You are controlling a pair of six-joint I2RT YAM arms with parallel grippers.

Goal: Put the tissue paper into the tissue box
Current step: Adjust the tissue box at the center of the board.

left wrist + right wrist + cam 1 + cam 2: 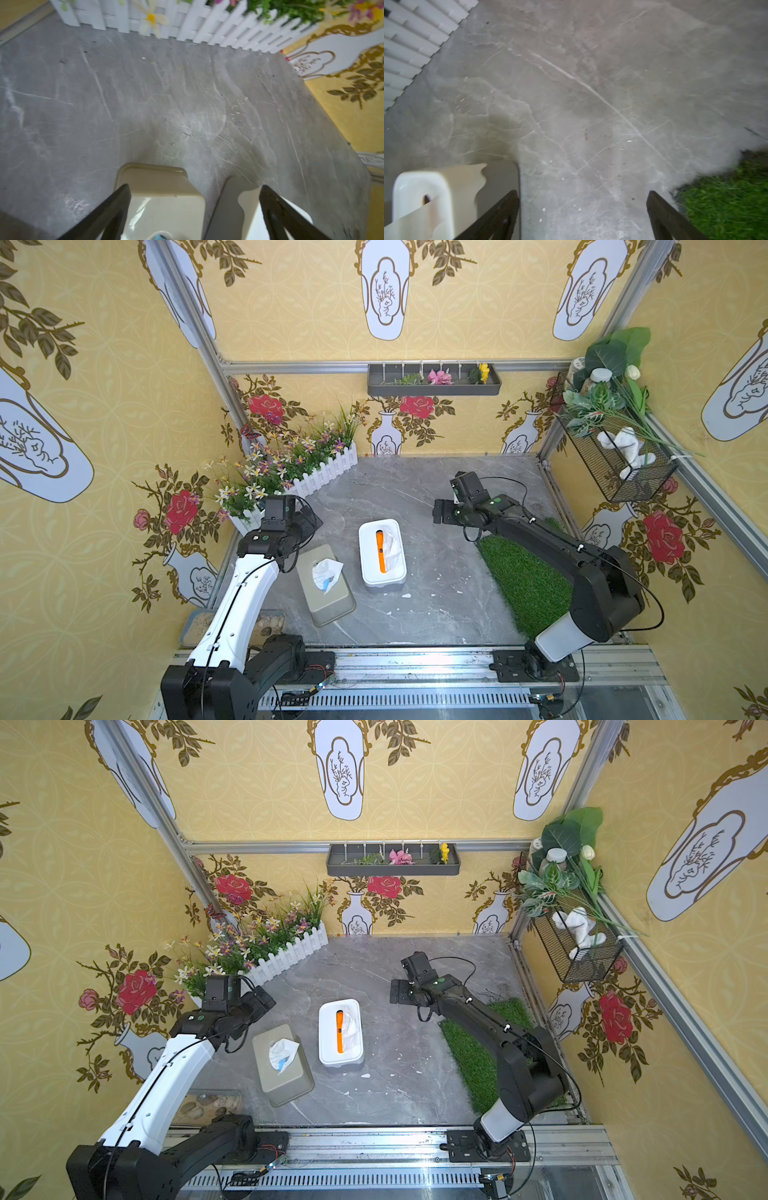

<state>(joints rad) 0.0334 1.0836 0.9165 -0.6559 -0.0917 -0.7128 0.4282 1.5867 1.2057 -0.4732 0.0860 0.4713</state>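
Tissue paper (327,574) pokes from the beige tissue box (332,605). The left end effector (194,187) and right end effector (583,192) stand released, empty, clear of it.

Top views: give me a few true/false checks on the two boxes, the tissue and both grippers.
1. The left gripper and the right gripper both stand open and empty. True.
2. The white rectangular plastic box with an orange strip on top sits on the green artificial grass mat. False: it stands on the grey marble-pattern tabletop, apart from the mat.
3. Some crumpled white tissue paper pokes from the top of the beige rectangular box. True.
4. The beige box is stacked on the white box. False: they stand side by side, apart, with the beige one nearer the left arm.
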